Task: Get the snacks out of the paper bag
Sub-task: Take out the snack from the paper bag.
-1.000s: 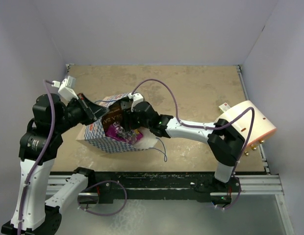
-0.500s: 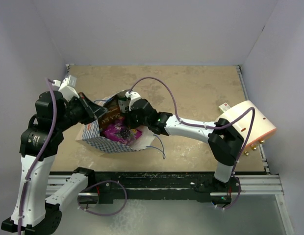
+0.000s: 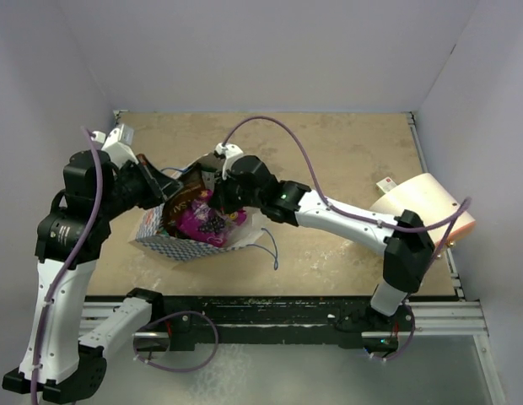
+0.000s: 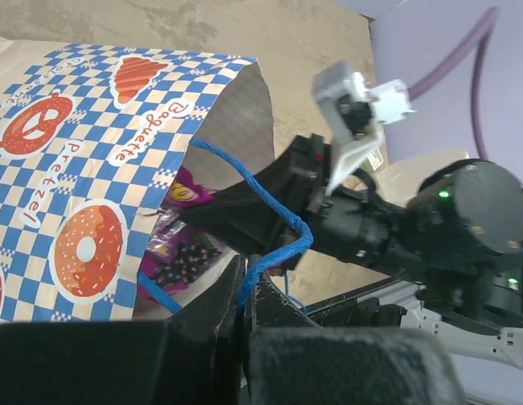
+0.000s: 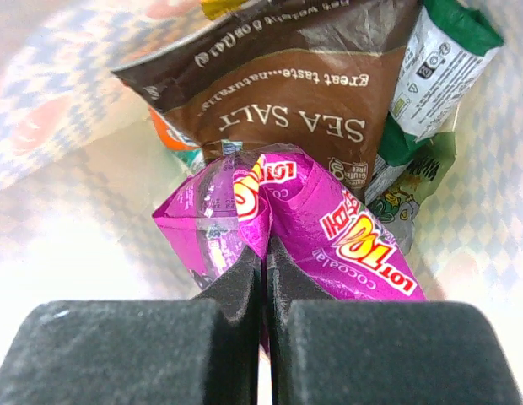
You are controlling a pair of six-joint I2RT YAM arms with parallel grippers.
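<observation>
The paper bag (image 3: 164, 242) lies on its side at the table's left, mouth towards the right. My left gripper (image 4: 243, 283) is shut on its blue string handle (image 4: 274, 251) and holds the mouth open; from above the left gripper (image 3: 157, 191) is at the bag's upper edge. Inside the mouth, my right gripper (image 5: 264, 253) is shut on a fold of the magenta-purple snack packet (image 5: 354, 245), which also shows from above (image 3: 202, 222). Behind it lie a brown "Sea Salt" pouch (image 5: 287, 93), a green packet (image 5: 439, 59) and a bit of an orange one (image 5: 171, 135).
A large cream-peach cylinder (image 3: 423, 209) lies at the table's right edge, next to the right arm's elbow. The bag's other blue handle (image 3: 271, 250) trails on the table towards the front. Walls close off the left, back and right; a metal rail (image 3: 430, 314) runs along the front.
My right gripper has shut on the magenta-purple packet and its arm has shifted up and to the right. The packet sits a little higher in the bag's mouth. The left gripper keeps hold of the handle.
</observation>
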